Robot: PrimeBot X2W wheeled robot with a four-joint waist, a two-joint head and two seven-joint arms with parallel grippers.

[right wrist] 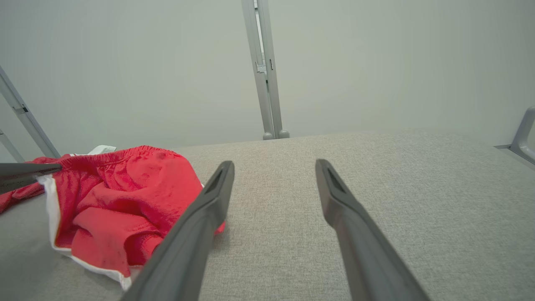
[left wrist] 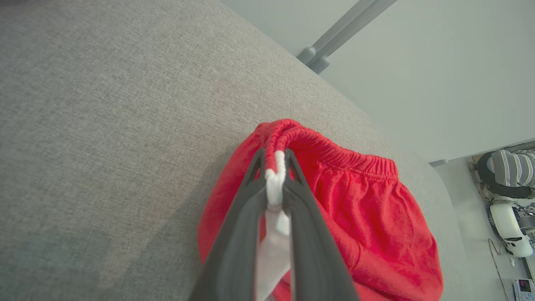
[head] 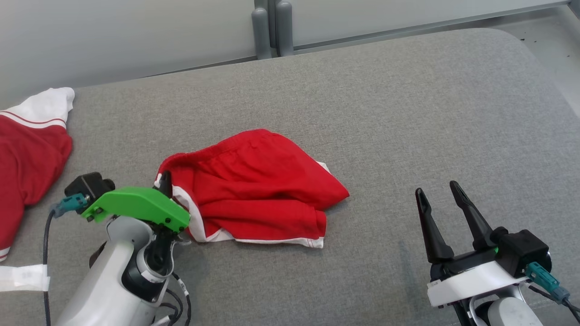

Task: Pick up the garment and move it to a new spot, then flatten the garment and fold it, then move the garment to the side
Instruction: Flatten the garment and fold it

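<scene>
**Left fingers pinched on the shorts' corner, right fingers spread and empty**

The left fingers [left wrist: 260, 175] are squeezed narrow on the red shorts [left wrist: 368, 217]. A strip of white trim is clamped between them, and the end of the elastic waistband bunches over their tips. From the head, a green wrist cover [head: 138, 206] hides almost all of this grip. Only one dark fingertip [head: 165, 179] pokes out at the shorts' [head: 263, 181] left corner. Whether that corner is lifted off the desk [head: 408, 113] cannot be told.

The right fingers [head: 430, 226] stand wide apart with nothing between them, well off to the right of the shorts. Their own camera shows them [right wrist: 213, 200] above bare grey cloth, and one of them covers the shorts' [right wrist: 138, 184] near edge. At that view's left border a dark finger of the other arm [right wrist: 25, 171] meets the waistband corner, its base cut off.

The shorts lie crumpled and partly doubled over on the desk, white hem showing along the bottom and left side. The layers underneath are hidden.

Left of the shorts and apart from them lies a second red garment [head: 27, 154] with a white striped band, cut by the frame edge. Two grey posts [head: 271, 27] rise beyond the shorts at the desk's far edge.
</scene>
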